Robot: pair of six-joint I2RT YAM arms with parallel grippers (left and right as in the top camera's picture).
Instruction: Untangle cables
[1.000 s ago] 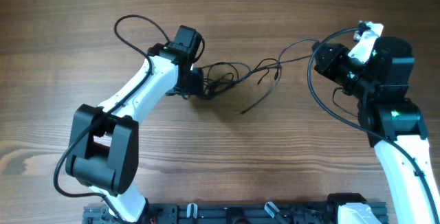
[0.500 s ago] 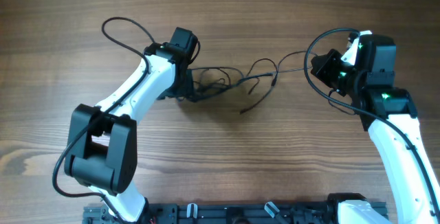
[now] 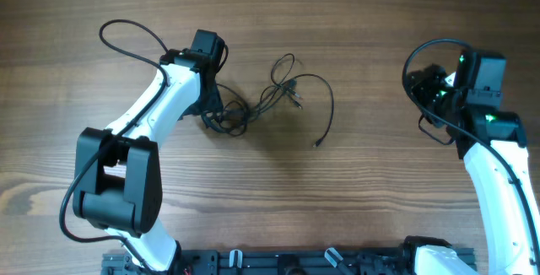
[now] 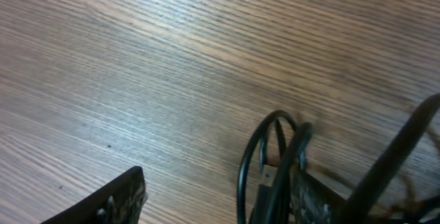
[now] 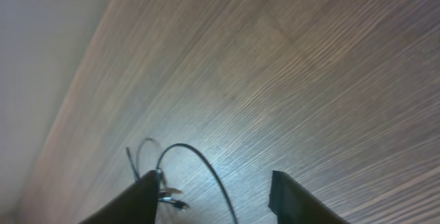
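The cables (image 3: pixel 283 88) are thin black cords lying left of the table's middle. They bunch into a dark knot (image 3: pixel 229 121), loop up and right, and one strand ends in a plug tip (image 3: pixel 318 144). My left gripper (image 3: pixel 213 113) stands over the knot's left end. In the left wrist view the left gripper (image 4: pixel 213 207) has its jaws wide apart, with a cable loop (image 4: pixel 265 157) resting against the inner side of its right finger (image 4: pixel 313 198). My right gripper (image 3: pixel 429 85) is far to the right, open and holding nothing. The right wrist view shows the right gripper (image 5: pixel 213 196) with the cable (image 5: pixel 199 161) well beyond it.
Thicker black arm cables arc beside each arm, one at the upper left (image 3: pixel 126 35) and one by the right wrist (image 3: pixel 418 106). A dark rail (image 3: pixel 295 262) runs along the front edge. The wooden table (image 3: pixel 354 191) stretches between the arms.
The right gripper opened, let go of the cable end and drew back to the right. The freed strand fell back toward the middle. The left arm shifted left, dragging the knot along.
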